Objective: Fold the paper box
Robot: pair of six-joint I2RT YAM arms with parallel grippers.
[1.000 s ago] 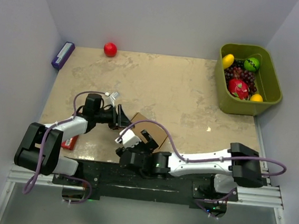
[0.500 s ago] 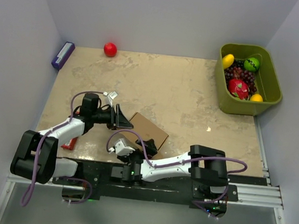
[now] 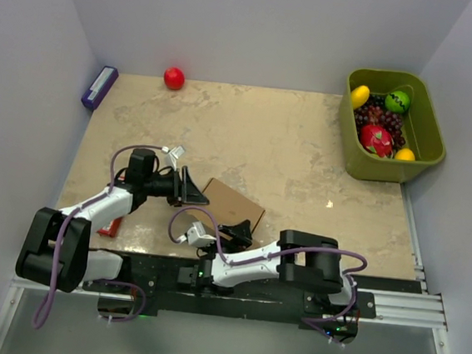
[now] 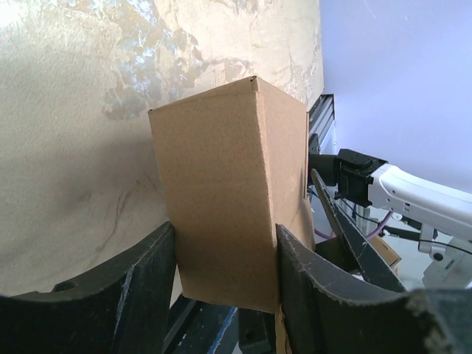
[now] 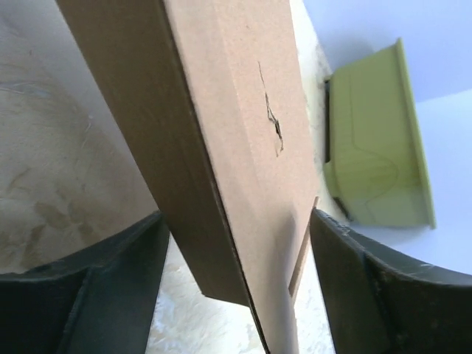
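The paper box (image 3: 235, 204) is a brown cardboard box at the table's near middle, lying at a slant. My left gripper (image 3: 191, 188) is shut on its left end; in the left wrist view both black fingers press the sides of the paper box (image 4: 221, 199) around the left gripper (image 4: 225, 236). My right gripper (image 3: 238, 227) sits at the near edge. In the right wrist view the paper box (image 5: 221, 110) fills the gap of the right gripper (image 5: 236, 217). One finger is against its dark side, the other against a thin flap edge.
A green bin (image 3: 430, 137) of fruit stands at the back right and shows as the green bin (image 5: 376, 147) behind the box. A red ball (image 3: 174, 77) and a purple box (image 3: 99, 87) lie at the back left. A flat red box (image 3: 109, 227) lies under the left arm.
The right arm folded in toward its base and brought its gripper to the box's near edge, where the jaws narrowed onto it. The left gripper kept its hold.
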